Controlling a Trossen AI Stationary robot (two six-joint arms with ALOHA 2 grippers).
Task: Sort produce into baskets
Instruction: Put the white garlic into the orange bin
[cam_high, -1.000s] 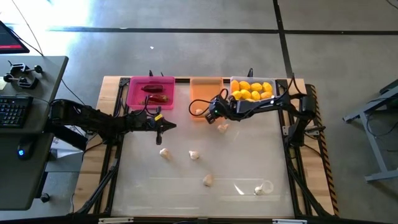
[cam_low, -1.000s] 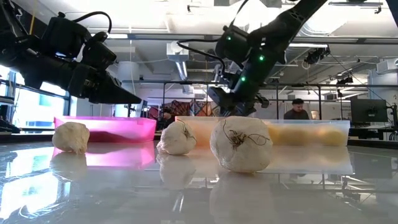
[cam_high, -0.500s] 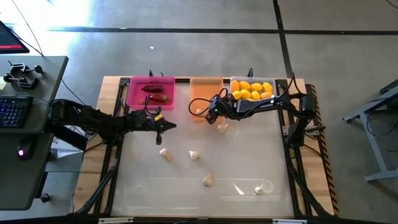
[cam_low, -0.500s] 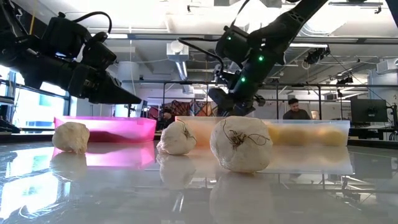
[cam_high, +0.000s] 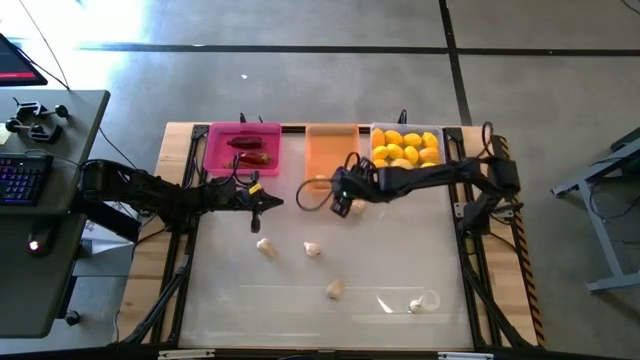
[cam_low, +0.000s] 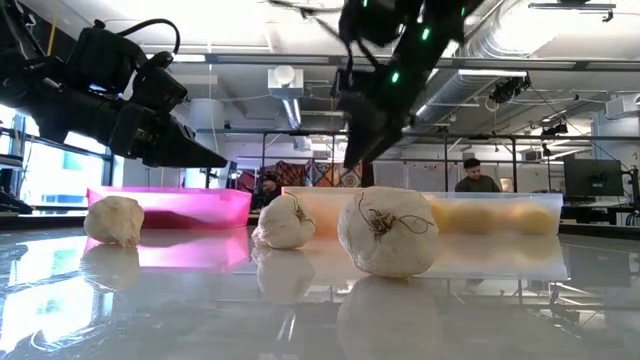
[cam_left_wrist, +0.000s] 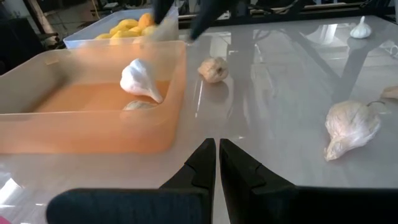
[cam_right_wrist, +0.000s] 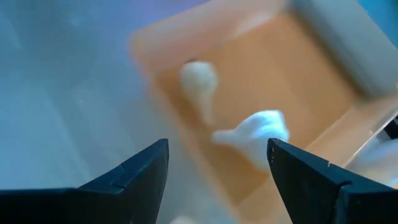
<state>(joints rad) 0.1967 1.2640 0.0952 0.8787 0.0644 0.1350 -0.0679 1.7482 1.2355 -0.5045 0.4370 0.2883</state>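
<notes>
right gripper (cam_high: 340, 188), fingers spread wide and empty, hovers at the 6 o'clock edge of the orange basket (cam_high: 330, 145); left gripper (cam_high: 268, 202) closed.

Lab/workshop: concrete floor (cam_high: 330, 70), exposed ceiling ducts (cam_low: 520, 60), computer desk (cam_high: 45, 150).

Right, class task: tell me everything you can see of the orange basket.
The orange basket is a shallow rectangular tray of translucent orange plastic with low upright walls. It sits flat at the table's far edge, between the pink basket and the clear basket of yellow fruit. Two whitish garlic bulbs lie inside. The right tool hangs open above it.
</notes>
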